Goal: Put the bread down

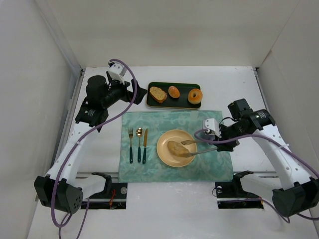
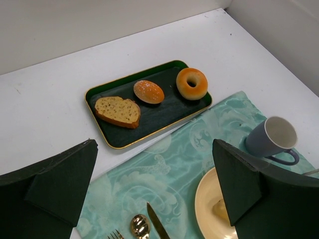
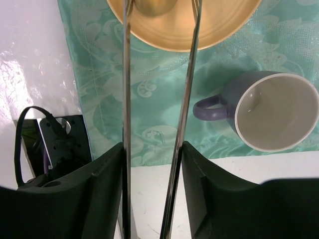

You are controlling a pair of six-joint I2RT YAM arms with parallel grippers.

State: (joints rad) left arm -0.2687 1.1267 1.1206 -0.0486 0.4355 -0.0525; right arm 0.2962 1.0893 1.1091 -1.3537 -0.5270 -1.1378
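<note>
The bread (image 1: 175, 148), a small pale tan bun, lies on the yellow plate (image 1: 164, 142) in the middle of the placemat. My right gripper (image 1: 218, 141) is half open around a pair of metal tongs (image 1: 199, 148). Their two arms reach left over the plate and stand apart on either side of the bread. In the right wrist view the tong arms (image 3: 125, 99) run up between my fingers (image 3: 99, 179) to the bread (image 3: 152, 5) at the top edge. My left gripper (image 1: 137, 92) hovers open by the tray's left end, holding nothing. It shows wide open (image 2: 154, 142) in its wrist view.
A dark green tray (image 1: 182, 103) at the back holds a cut slice (image 1: 158, 94), a round roll (image 1: 173, 92) and a doughnut (image 1: 195, 96). A fork (image 1: 131, 144), spoon (image 1: 139, 143) and knife (image 1: 145, 145) lie left of the plate. A grey-blue mug (image 3: 269, 112) stands on the teal placemat (image 1: 149, 169) below my right wrist.
</note>
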